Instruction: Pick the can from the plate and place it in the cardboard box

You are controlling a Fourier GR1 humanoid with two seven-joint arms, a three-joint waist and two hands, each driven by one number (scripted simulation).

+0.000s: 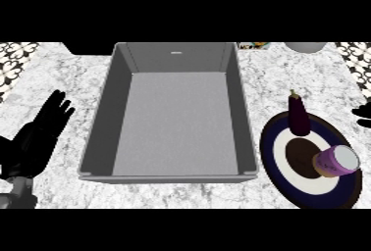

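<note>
A purple can (336,161) with a pale lid stands on the dark-rimmed plate (279,147) at the right. A dark eggplant (298,115) lies on the plate's far rim. The box (174,115), grey and open-topped, fills the middle of the counter with nothing inside. My left hand (39,135) rests open at the left of the box, fingers straight and pointing away. Only a black tip of my right hand (362,111) shows at the right edge, above the plate and apart from the can.
A white round object (304,46) stands at the back right, and a small patterned item (253,45) sits behind the box's far right corner. Marble counter shows between box and plate.
</note>
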